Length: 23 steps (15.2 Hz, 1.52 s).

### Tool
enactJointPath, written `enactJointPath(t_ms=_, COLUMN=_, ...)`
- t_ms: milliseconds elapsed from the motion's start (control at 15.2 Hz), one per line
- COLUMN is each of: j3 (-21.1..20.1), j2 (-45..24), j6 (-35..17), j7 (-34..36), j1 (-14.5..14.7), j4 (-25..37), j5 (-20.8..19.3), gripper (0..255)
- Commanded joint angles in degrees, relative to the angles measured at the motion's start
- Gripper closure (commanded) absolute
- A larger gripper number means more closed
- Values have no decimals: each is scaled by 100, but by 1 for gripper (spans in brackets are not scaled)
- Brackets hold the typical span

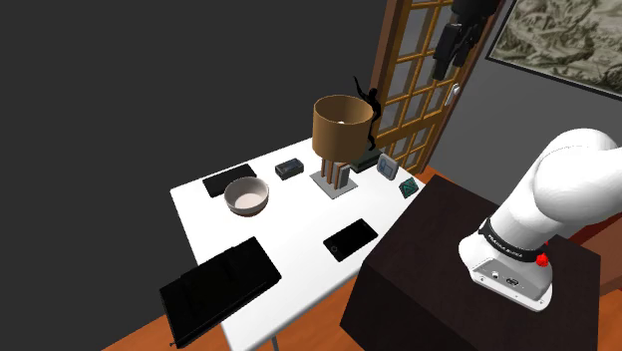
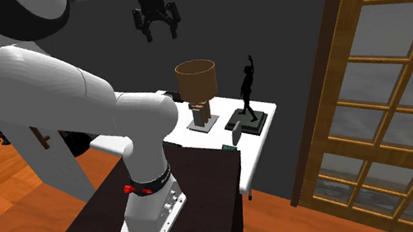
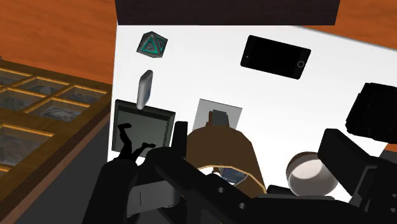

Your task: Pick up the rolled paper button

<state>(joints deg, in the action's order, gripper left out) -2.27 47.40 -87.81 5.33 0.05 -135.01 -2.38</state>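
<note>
One white table [image 1: 299,214] carried everything you had to work among. The largest thing on it was a black laptop [image 1: 219,289] at the shoulder view's lower left, well apart from your target and no bother. Next came a lamp [image 1: 342,125] with a brown shade, and just beside it a black statue [image 1: 369,100] on a dark base. Both stood tall, and I judged them the likeliest things for you to knock on the way down.

Your claw [image 2: 158,35] hung high above the lamp, its fingers spread apart and gripping nothing. A pale bowl [image 1: 246,195] and a black phone [image 1: 350,240] lay low and out of your path. A small grey slab [image 3: 145,88] lay between the statue's base and your target, near enough to nudge.

Smallest was the button [image 3: 153,46], a little teal-patterned piece at the table's edge, just beside the stand [image 1: 449,259]. I judged it light, fairly stiff yet crushable, and apt to skid on the smooth top. You would have done best to come straight down and pinch it gently across two opposite sides.
</note>
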Motion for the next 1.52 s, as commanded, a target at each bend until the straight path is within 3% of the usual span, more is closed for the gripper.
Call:
enactJointPath(t_ms=0, j3=0, j2=0, j6=0, j7=0, j1=0, j4=0, j5=0, gripper=0)
enactJointPath(t_ms=726, j3=667, j2=-979, j6=-2043, j7=-374, j1=-339, j4=-1136, j5=-366, gripper=0)
enactJointPath(t_ms=1452, j3=1345, j2=-2991, j6=-4192, j7=-812, j1=-612, j4=-1348, j5=-500, gripper=0)
